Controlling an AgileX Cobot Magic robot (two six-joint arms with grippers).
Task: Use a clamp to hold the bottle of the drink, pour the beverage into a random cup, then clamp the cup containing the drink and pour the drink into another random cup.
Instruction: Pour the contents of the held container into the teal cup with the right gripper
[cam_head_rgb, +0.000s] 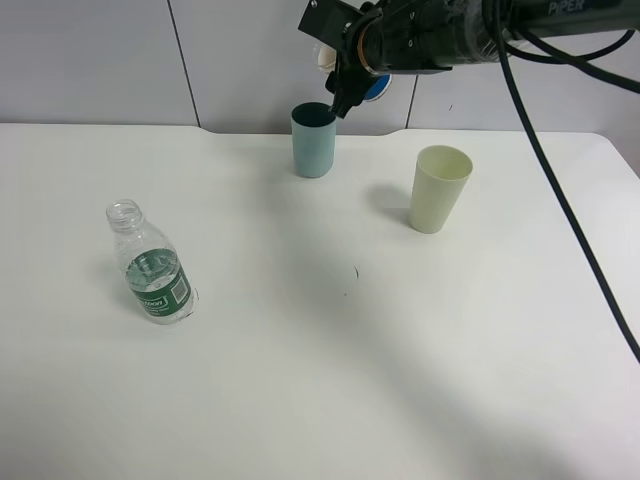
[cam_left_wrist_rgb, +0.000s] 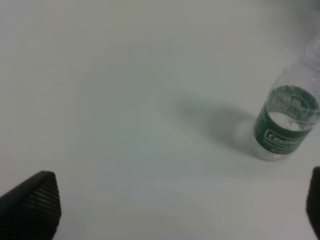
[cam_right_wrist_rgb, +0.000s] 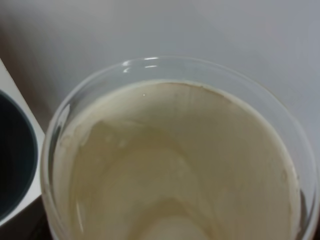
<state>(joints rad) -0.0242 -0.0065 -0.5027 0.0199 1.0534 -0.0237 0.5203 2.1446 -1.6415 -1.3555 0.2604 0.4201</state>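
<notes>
Right tool (cam_head_rgb: 350, 88) clamps the tilted blue-banded cup (cam_right_wrist_rgb: 175, 165) above the far teal cup (cam_head_rgb: 314, 145), seemingly mid-pour; next, tip further, lip centred.

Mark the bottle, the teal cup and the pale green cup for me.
bottle (cam_head_rgb: 160, 289), high view, on its green label.
teal cup (cam_head_rgb: 314, 150), high view, on its outer wall.
pale green cup (cam_head_rgb: 436, 202), high view, on its outer wall.
</notes>
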